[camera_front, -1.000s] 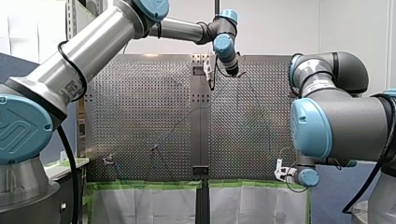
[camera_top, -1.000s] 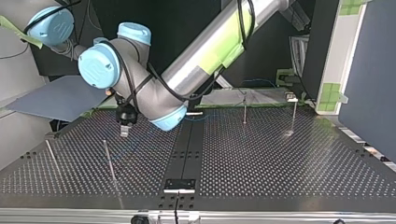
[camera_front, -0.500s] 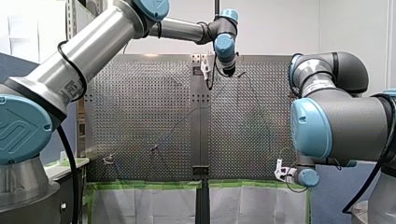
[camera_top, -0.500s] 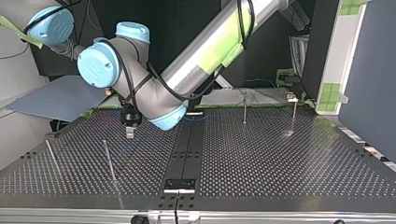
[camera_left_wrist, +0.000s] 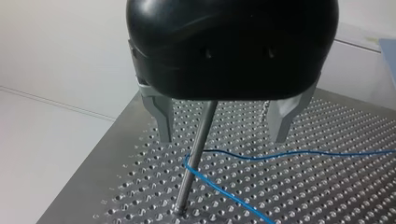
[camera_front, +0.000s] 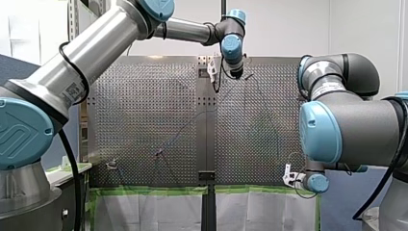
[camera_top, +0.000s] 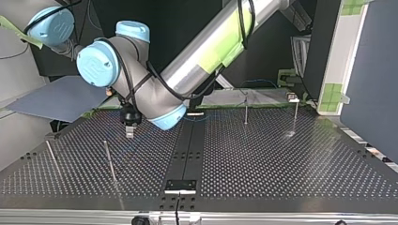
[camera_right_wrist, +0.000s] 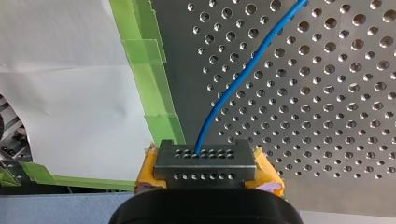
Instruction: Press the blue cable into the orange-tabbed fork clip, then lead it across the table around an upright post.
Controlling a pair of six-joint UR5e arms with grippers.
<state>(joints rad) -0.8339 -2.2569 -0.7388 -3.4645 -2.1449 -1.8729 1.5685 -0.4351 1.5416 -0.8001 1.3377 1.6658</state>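
My left gripper [camera_left_wrist: 222, 137], black with metal fingers, stands open above an upright post [camera_left_wrist: 196, 154], which rises between the fingers without touching them. The blue cable [camera_left_wrist: 289, 153] bends around that post low down and runs off across the plate. In the front view this gripper [camera_front: 235, 72] hangs at the far middle of the table; in the top view it [camera_top: 129, 131] is at the left. My right gripper [camera_right_wrist: 205, 161], with yellow pads, is shut on the blue cable [camera_right_wrist: 243, 77] at the table's near edge [camera_front: 288, 177]. A small clip [camera_front: 111, 165] sits at the near left.
More thin posts stand on the perforated table [camera_top: 281, 168]: one [camera_top: 109, 161] and another [camera_top: 52, 159] at the top view's left, and two [camera_top: 245, 110] at the far right. Green tape [camera_right_wrist: 159, 93] and white sheeting line the near edge.
My left gripper has shifted slightly toward the front view's left over the post. My right arm has not moved.
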